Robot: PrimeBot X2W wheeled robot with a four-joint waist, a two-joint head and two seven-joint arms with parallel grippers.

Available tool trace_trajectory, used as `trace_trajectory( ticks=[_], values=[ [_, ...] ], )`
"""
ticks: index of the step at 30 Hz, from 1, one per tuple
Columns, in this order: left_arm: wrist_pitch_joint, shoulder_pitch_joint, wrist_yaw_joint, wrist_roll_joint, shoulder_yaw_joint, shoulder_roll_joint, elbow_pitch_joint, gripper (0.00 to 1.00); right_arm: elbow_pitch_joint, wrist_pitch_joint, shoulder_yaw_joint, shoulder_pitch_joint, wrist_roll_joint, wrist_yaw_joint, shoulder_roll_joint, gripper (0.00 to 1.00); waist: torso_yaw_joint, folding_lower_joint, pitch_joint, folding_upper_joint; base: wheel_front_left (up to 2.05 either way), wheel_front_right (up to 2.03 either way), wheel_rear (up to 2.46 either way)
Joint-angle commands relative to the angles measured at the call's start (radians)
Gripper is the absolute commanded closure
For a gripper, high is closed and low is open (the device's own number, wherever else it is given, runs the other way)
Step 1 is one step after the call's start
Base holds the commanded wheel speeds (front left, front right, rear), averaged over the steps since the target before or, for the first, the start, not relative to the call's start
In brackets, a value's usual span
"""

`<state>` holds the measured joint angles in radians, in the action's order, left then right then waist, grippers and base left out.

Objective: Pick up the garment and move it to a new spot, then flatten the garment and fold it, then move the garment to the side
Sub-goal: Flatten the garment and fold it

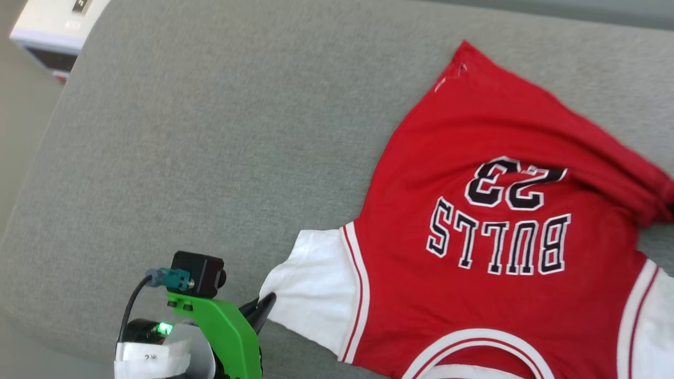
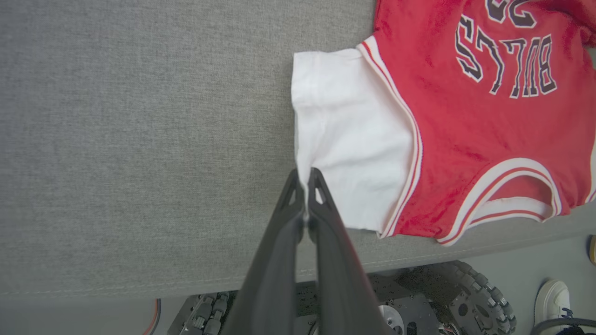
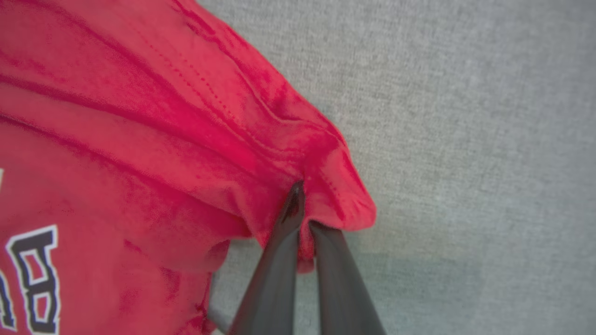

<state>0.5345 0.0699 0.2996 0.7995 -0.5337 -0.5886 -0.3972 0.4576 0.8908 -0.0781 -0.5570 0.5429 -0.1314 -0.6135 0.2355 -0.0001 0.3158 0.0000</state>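
Note:
The garment (image 1: pixel 489 263), a red jersey with white sleeves, lies printed face up on the grey cushioned surface (image 1: pixel 210 147), its "23" and lettering upside down to me. At the lower left, my left gripper (image 1: pixel 265 306) is shut on the edge of the near white sleeve (image 2: pixel 354 139); the left wrist view shows the left gripper (image 2: pixel 305 180) pinching that white edge. In the right wrist view my right gripper (image 3: pixel 302 209) is shut on a bunched red corner of the garment's hem (image 3: pixel 335 186), with folds running away from the grip. The garment's collar hangs near the surface's front edge.
A white box (image 1: pixel 55 31) stands beyond the surface's far left corner. The surface's front edge (image 2: pixel 419 260) runs just behind my left fingers, with the robot's wheeled base (image 2: pixel 465 293) below it. A person's white shoe (image 2: pixel 551 298) is on the floor at the lower right.

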Motion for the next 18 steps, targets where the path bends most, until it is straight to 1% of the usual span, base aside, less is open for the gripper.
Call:
trace_trajectory(
  ticks=[1, 7, 10, 13, 18],
  values=[
    [-0.007, -0.015, 0.008, 0.01, 0.005, 0.008, 0.005, 1.0, -0.007, -0.003, -0.002, 0.062, 0.008, 0.001, 0.005, 1.0, -0.079, 0.0001, -0.097, 0.0, 0.0, 0.0, 0.0],
    [-0.032, -0.044, 0.019, 0.006, 0.006, 0.013, 0.041, 1.0, -0.071, -0.023, 0.068, 0.217, 0.034, 0.001, 0.033, 1.0, -0.121, 0.0001, -0.16, 0.0, 0.0, 0.0, 0.0],
    [-0.046, -0.059, 0.022, 0.013, 0.003, 0.027, 0.055, 1.0, -0.112, -0.031, 0.11, 0.289, 0.036, 0.001, 0.05, 1.0, -0.138, 0.0001, -0.184, 0.0, 0.0, 0.0, 0.0],
    [-0.055, -0.066, 0.024, 0.016, 0.001, 0.037, 0.07, 1.0, -0.158, -0.032, 0.138, 0.362, 0.027, 0.001, 0.058, 1.0, -0.149, 0.0001, -0.203, 0.0, 0.0, 0.0, 0.0],
    [-0.08, -0.076, 0.027, 0.026, 0.005, 0.06, 0.094, 1.0, -0.237, -0.017, 0.197, 0.481, 0.015, 0.001, 0.094, 1.0, -0.161, 0.0001, -0.222, 0.0, 0.0, 0.0, 0.0]
  ],
)
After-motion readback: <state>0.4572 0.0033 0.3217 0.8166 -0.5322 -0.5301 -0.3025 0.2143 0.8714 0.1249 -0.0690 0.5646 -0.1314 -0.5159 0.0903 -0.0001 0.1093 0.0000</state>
